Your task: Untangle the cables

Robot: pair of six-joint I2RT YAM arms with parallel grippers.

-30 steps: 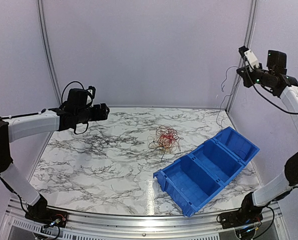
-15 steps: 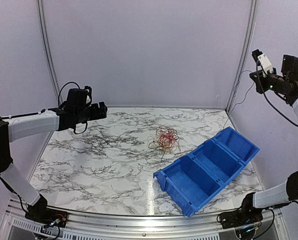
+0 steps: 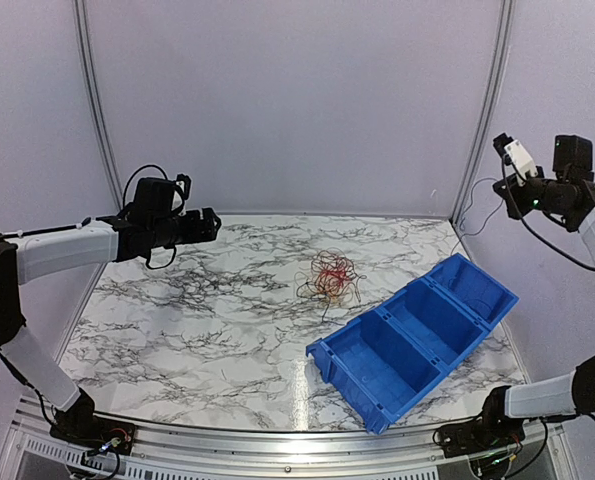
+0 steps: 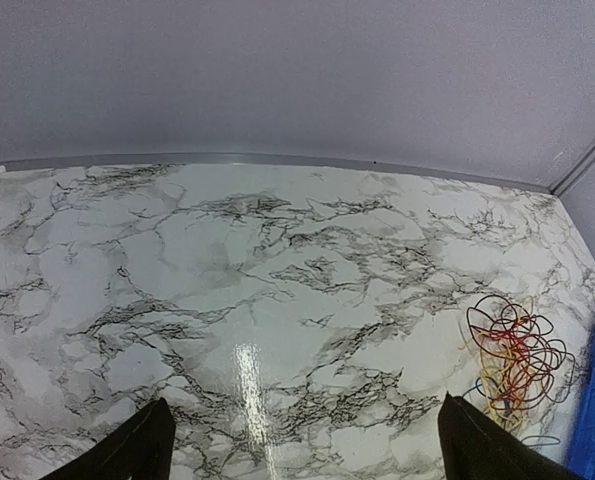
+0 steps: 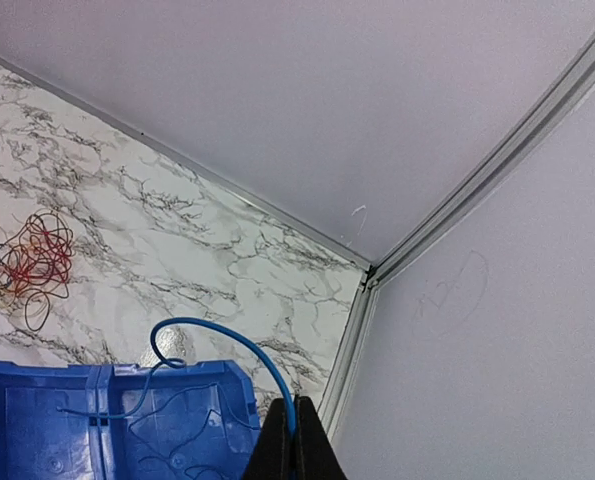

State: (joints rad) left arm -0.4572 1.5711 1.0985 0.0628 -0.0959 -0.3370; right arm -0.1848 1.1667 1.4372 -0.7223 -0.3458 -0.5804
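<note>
The cables [image 3: 329, 277] lie in a small tangle of red, orange and dark loops on the marble table, left of the blue bin [image 3: 412, 335]. The tangle also shows in the left wrist view [image 4: 512, 360] and the right wrist view [image 5: 32, 262]. My right gripper [image 5: 295, 425] is shut on a thin blue wire [image 5: 217, 335] that arcs down into the bin's end compartment [image 5: 177, 430]. It hangs high at the far right [image 3: 504, 185]. My left gripper [image 4: 302, 455] is open and empty, raised over the table's left side [image 3: 209, 224], well away from the tangle.
The blue bin has three compartments and lies slantwise at the right front of the table. A metal frame post [image 3: 487, 110] rises in the back right corner, close to my right gripper. Walls close the back and sides.
My right gripper has swung to the right, dropping, with the blue wire in it. My left arm has barely shifted. The tangle has not moved.
</note>
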